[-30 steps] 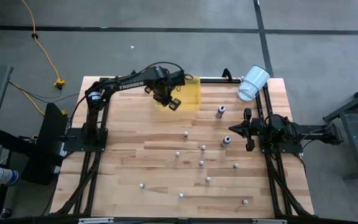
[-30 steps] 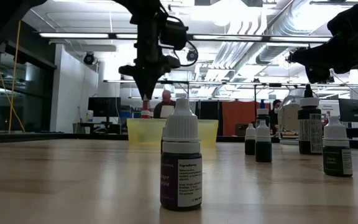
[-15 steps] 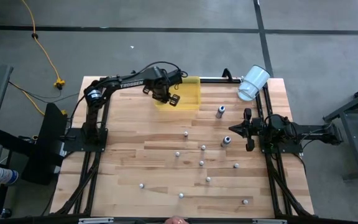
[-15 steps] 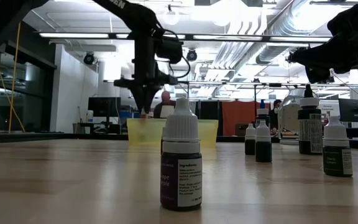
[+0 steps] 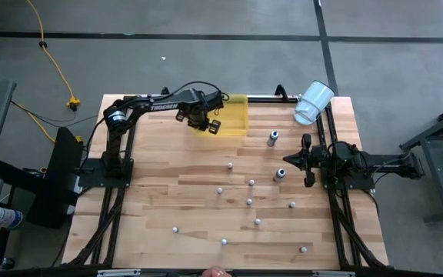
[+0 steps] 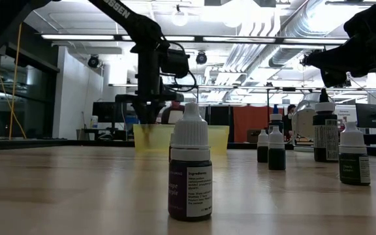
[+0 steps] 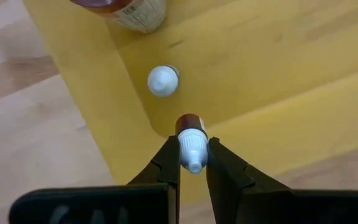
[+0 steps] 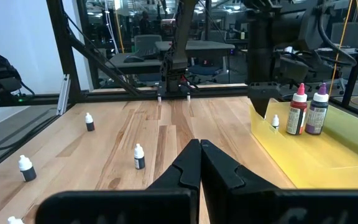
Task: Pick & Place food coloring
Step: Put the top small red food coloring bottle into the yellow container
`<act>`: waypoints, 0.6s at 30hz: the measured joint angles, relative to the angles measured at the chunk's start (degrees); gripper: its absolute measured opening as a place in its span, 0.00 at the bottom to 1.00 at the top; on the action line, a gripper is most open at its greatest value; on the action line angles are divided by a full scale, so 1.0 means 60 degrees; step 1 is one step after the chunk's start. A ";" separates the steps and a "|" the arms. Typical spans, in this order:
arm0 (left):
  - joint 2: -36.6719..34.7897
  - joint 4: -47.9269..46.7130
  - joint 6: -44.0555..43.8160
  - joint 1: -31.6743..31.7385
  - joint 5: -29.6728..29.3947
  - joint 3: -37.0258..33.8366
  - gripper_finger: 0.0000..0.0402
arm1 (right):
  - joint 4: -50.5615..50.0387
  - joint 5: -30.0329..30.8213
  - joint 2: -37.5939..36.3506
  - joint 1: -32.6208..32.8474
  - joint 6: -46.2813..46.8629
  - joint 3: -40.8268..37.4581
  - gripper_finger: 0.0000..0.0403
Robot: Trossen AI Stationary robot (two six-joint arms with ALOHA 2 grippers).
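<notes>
High view: the left pincer (image 5: pixel 206 123) is over the near-left corner of the yellow tray (image 5: pixel 237 108) at the tabletop's (image 5: pixel 160 192) far edge, a little farther back than a second ago. The right pincer (image 5: pixel 308 161) waits at the right side, clenched on nothing. About a dozen bottles (image 5: pixel 250 201) stand scattered mid-tabletop.

Low view: the left arm has come down; its pincer (image 6: pixel 147 125) now sits at the tray (image 6: pixel 217 137) rim, where it was clearly above it before.

Left wrist view: the pincer (image 7: pixel 192 163) grasps a red bottle (image 7: pixel 190 143) by its white cap, upright, just inside the tray corner; another bottle (image 7: pixel 163 81) stands beside it.

Right wrist view: two taller bottles (image 8: pixel 298 112) already stand in the tray (image 8: pixel 328 155).

Judgement: the placement is nearly done; release comes next.
</notes>
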 joint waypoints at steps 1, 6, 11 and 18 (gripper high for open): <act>0.0000 0.0055 0.0000 0.0004 -0.0001 -0.0038 0.09 | 0.0000 -0.0002 0.0000 0.0000 0.0000 -0.0002 0.00; 0.0000 0.0160 0.0000 0.0062 -0.0096 -0.0153 0.09 | 0.0000 -0.0002 0.0000 0.0002 0.0000 0.0000 0.00; 0.0000 0.0138 0.0004 0.0066 -0.0110 -0.0178 0.09 | 0.0000 -0.0002 0.0000 0.0000 0.0000 0.0001 0.00; 0.0323 0.0232 0.0121 0.0072 0.0026 -0.0170 0.09 | 0.0000 -0.0002 0.0000 0.0001 0.0000 -0.0001 0.00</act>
